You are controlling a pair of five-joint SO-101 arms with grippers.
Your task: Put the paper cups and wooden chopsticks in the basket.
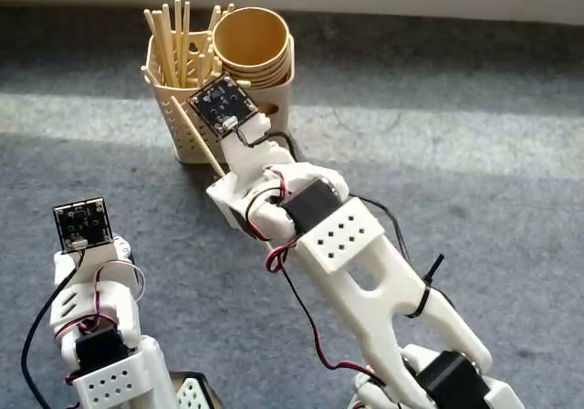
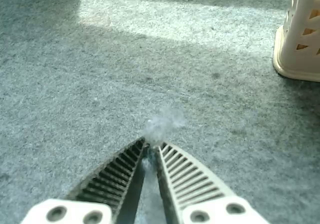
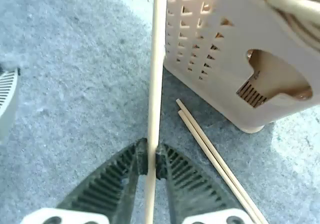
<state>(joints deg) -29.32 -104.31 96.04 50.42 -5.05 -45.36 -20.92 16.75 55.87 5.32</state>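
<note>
A cream perforated basket (image 1: 187,121) stands at the far middle of the grey carpet, with several wooden chopsticks (image 1: 173,39) upright in it and stacked paper cups (image 1: 253,44) beside them. My right gripper (image 3: 151,156) is shut on a wooden chopstick (image 3: 156,74), held just in front of the basket (image 3: 200,49); in the high view that chopstick (image 1: 196,138) slants against the basket's front. Two more chopsticks (image 3: 212,159) lie on the carpet by the basket's foot. My left gripper (image 2: 151,146) is shut and empty, low over the carpet to the left, with the basket (image 2: 300,44) off to its side.
Grey carpet (image 1: 456,126) covers the whole work surface. A bit of white fluff (image 2: 164,123) lies just ahead of the left gripper's tips. A sunlit band crosses the carpet behind the arms.
</note>
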